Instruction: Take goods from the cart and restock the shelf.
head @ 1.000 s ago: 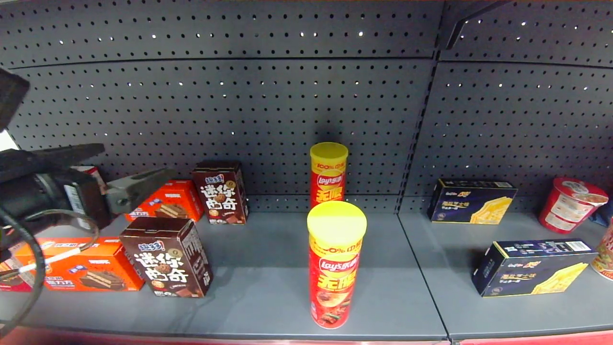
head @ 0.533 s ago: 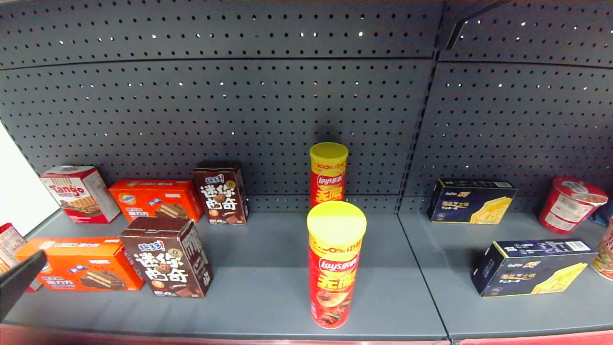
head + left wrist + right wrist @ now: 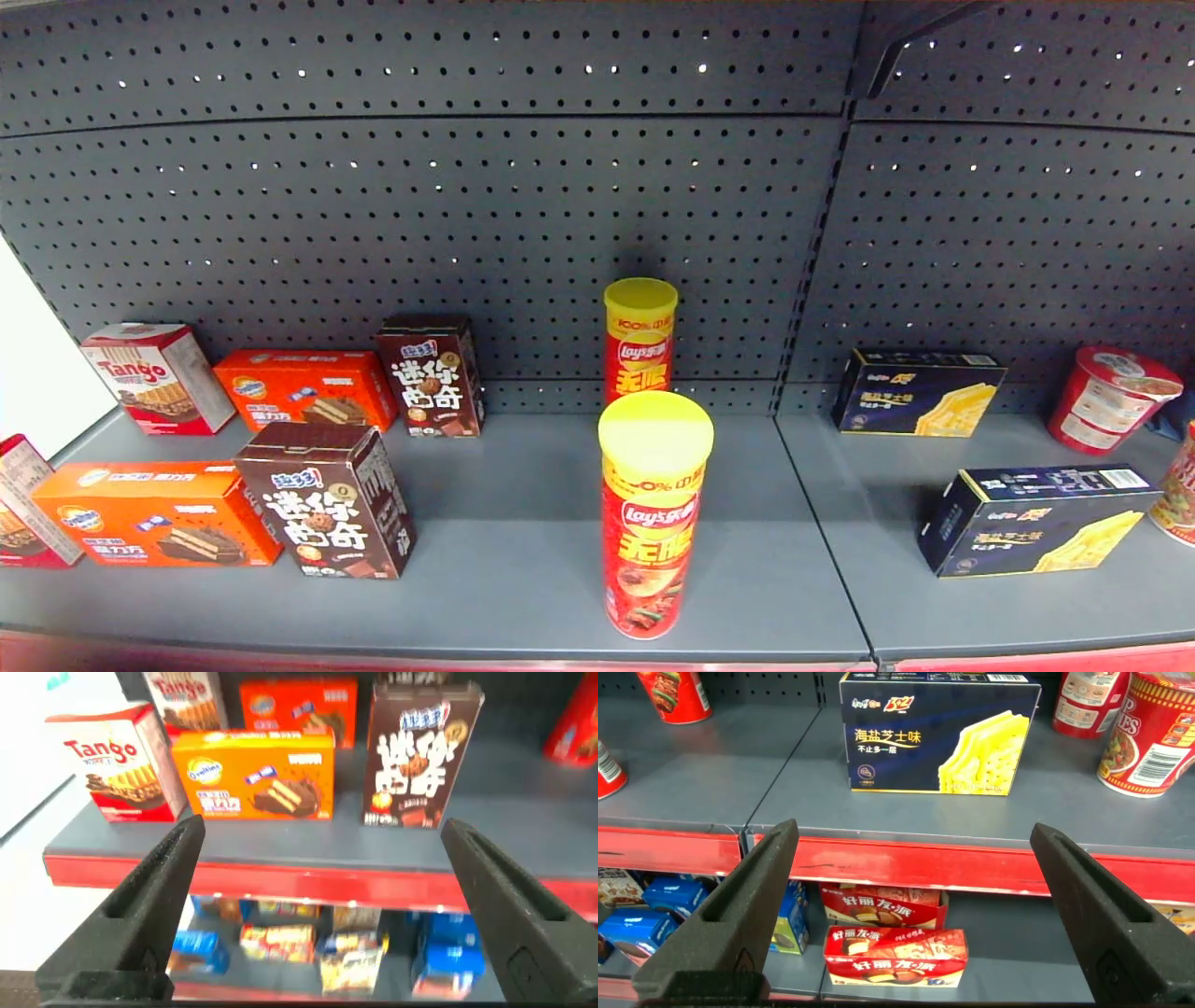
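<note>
We found the shelf (image 3: 523, 560) already carrying goods in two rows. A front chip can (image 3: 653, 513) stood upright close to the red front lip (image 3: 280, 873), with a rear chip can (image 3: 639, 341) against the pegboard behind it. A brown biscuit box (image 3: 327, 513) and an orange box (image 3: 154, 513) sat to the left, and a dark blue cracker box (image 3: 1036, 523) to the right.

The left gripper (image 3: 320, 829) and right gripper (image 3: 915, 831) both hung out in front of that lip, jaws spread wide and carrying nothing. We judged ourselves between placements, so the next move called for a fresh item from the cart.

Bare shelf lay on either side of the front can, more of it toward the back. The front-row goods stood near the edge, so any approach needed to clear them.
</note>
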`<state>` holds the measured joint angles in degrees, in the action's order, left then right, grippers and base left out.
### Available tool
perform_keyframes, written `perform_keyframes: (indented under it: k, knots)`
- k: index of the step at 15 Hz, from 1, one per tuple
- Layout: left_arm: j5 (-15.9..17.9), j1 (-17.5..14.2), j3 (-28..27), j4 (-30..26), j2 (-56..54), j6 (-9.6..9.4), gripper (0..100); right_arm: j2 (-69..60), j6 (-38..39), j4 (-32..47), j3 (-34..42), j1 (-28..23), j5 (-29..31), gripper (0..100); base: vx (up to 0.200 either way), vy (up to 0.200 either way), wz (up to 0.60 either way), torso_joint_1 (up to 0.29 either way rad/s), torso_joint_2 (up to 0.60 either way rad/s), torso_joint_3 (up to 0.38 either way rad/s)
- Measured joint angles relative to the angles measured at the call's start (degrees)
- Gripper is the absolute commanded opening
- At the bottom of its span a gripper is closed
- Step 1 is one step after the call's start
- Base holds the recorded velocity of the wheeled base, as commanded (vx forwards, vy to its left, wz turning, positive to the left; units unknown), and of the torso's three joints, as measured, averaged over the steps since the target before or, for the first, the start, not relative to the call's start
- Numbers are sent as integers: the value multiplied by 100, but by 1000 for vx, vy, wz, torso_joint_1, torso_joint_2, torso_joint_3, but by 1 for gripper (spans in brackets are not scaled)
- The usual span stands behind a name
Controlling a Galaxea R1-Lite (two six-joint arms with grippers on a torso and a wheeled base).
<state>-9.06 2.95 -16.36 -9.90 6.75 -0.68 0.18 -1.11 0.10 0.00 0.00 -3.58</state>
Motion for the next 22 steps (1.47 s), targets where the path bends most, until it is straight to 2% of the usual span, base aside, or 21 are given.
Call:
perform_keyframes:
  k: [4, 5, 6, 7, 9, 10, 11, 12, 13, 14, 15, 17, 18, 19, 20, 22]
  knots:
    - [193, -12, 1251, 1493, -222, -49, 100, 0, 0, 0, 0, 0, 0, 100, 0, 0, 0, 0, 0, 0]
    - [257, -12, 1447, 1570, -243, -71, 100, 0, -1, 0, 0, 0, 0, 100, 0, 0, 0, 0, 0, 0]
    - [373, -12, 1546, 1380, -254, -62, 100, 0, 5, 0, 0, 0, 0, 100, 0, 0, 0, 0, 0, 0]
    - [512, -12, 1581, 1369, -260, 4, 100, 0, 5, 0, 0, 0, 2, 100, 0, 0, 0, 0, 0, 0]
    - [919, -12, 1618, 1340, -268, 434, 100, 0, 2, 0, 0, 0, 0, 100, 0, 0, 0, 0, 0, 0]
    - [1018, -11, 1620, 1290, -268, 656, 100, 0, 0, -2, 0, 0, 0, 100, 0, 0, 0, 0, 0, 0]
    - [1028, -6, 1615, 1285, -265, 981, 100, 0, 0, 0, 0, 0, -2, 100, 0, 0, 0, 0, 0, 0]
    - [995, -11, 1603, 1287, -262, 1104, 100, 0, 0, 0, 0, 0, -7, 100, 0, 0, 0, 0, 0, 0]
    - [917, -63, 1603, 1287, -265, 1113, 100, 0, 0, 0, 0, 0, -7, 100, 0, 0, 0, 0, 0, 0]
    - [884, -150, 1601, 1296, -282, 1075, 100, 0, 0, 0, 0, 0, -9, 100, 0, 0, 0, 0, 0, 0]
    - [885, -224, 1601, 1296, -317, 902, 100, 0, 0, 0, 0, 0, -7, 100, 0, 0, 0, 0, 0, 0]
    - [857, -297, 1612, 1192, -469, 68, 100, 0, -4, 0, 0, 0, -7, 100, 0, 0, 0, 0, 0, 0]
    - [734, -308, 1623, 985, -530, -222, 100, 0, -4, 0, 0, 0, -9, 100, 0, 0, 0, 0, 0, 0]
    - [638, -316, 1626, 997, -585, -254, 100, 0, -4, -2, 0, 0, -9, 100, 0, 0, 0, 0, 0, 0]
    - [611, -316, 1631, 990, -616, -199, 100, 0, -9, 0, 0, 0, -7, 100, 0, 0, 0, 0, 0, 0]
    - [619, -311, 1636, 992, -645, 33, 100, 0, -15, 0, 0, 0, -7, 100, 0, 0, 0, 0, 0, 0]
